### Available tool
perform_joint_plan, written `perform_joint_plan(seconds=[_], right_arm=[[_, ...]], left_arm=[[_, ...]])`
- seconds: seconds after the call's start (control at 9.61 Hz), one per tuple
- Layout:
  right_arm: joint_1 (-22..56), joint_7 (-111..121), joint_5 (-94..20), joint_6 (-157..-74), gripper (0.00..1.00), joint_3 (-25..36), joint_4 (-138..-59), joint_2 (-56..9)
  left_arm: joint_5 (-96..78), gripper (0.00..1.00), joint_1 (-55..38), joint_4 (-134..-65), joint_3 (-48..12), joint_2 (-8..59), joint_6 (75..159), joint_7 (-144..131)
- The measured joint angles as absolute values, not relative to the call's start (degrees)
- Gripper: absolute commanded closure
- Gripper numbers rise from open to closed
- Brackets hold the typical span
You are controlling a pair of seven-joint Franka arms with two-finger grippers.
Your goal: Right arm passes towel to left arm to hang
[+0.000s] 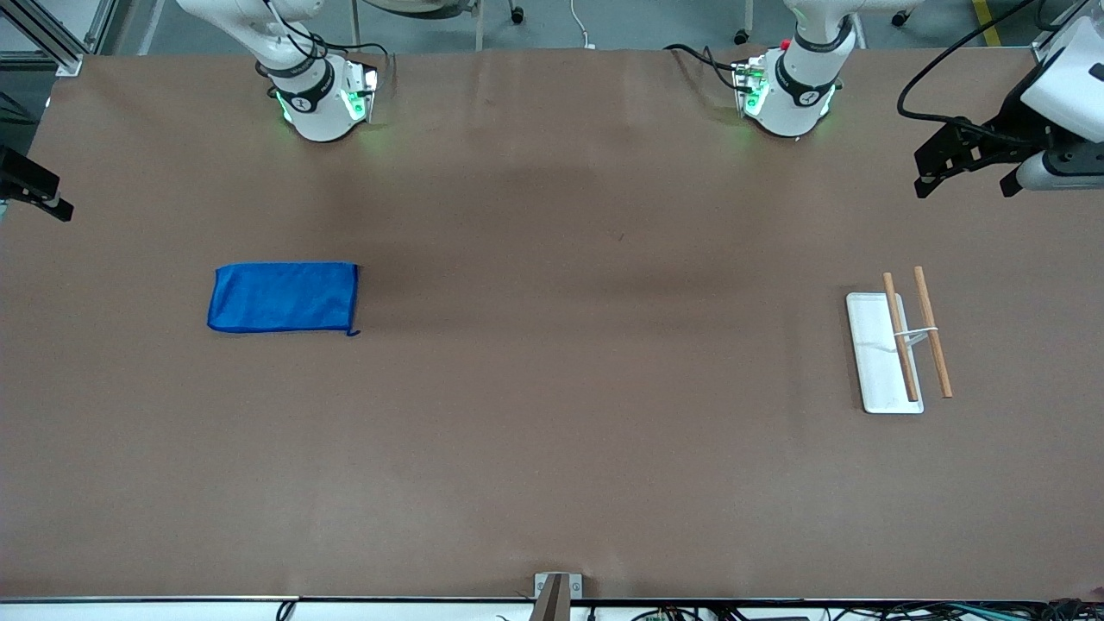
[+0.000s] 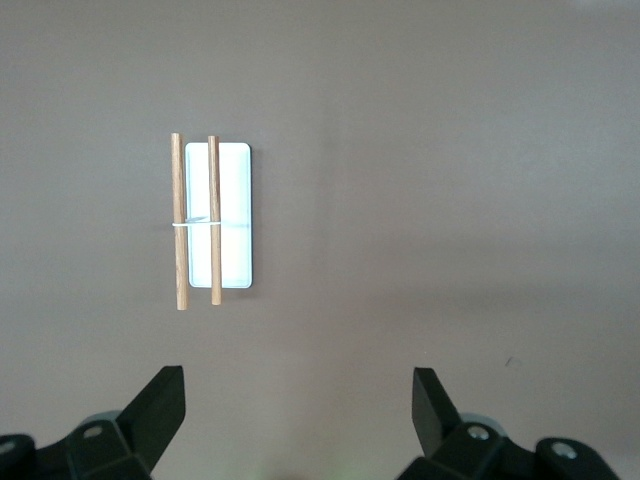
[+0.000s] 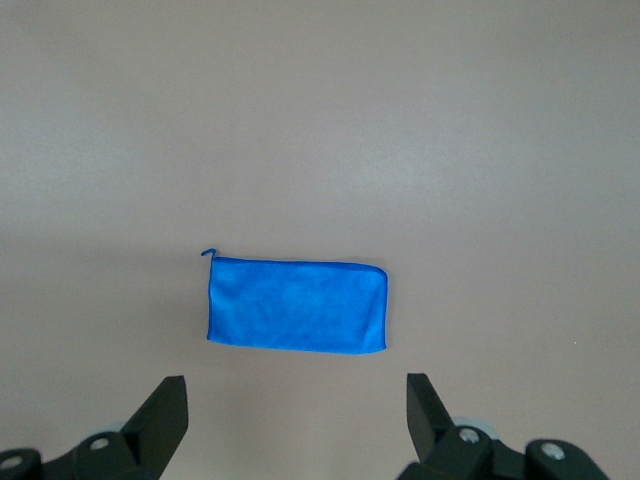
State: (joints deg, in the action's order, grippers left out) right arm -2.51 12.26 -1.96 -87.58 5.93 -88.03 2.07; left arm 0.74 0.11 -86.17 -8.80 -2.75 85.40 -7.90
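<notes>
The towel [image 1: 283, 297] lies flat and folded on the brown table [image 1: 552, 414] toward the right arm's end, its small thread loop at one corner. The right claw [image 3: 296, 425] hangs over it, fingers spread wide and empty. The left claw [image 2: 298, 420], likewise spread and empty, hangs above the white rack [image 1: 897, 349] with two wooden bars. No writing is legible.

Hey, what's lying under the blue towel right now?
Only the brown table cover shows around the blue towel, which lies flat and folded. Whatever sits beneath or inside its fold is covered, though nothing bulges.
</notes>
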Motion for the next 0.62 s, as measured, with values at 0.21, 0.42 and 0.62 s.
perform_joint_plan(seconds=[0.21, 0.42, 0.62], right_arm=[[-2.5, 12.3, -2.0, -87.6, 0.03, 5.9, -88.0, 2.0], [-2.5, 12.3, -2.0, -87.9, 0.03, 6.0, -88.1, 1.8], [-2.8, 12.3, -2.0, -91.0, 0.02, 6.1, -90.4, 1.6]], left_arm=[[0.7, 0.00, 0.1, -85.9, -8.8, -2.3, 85.4, -7.9], [0.7, 0.00, 0.1, -85.4, -8.8, -1.7, 85.4, -7.9], [0.7, 0.00, 0.1, -84.6, -8.8, -0.7, 85.4, -7.9]])
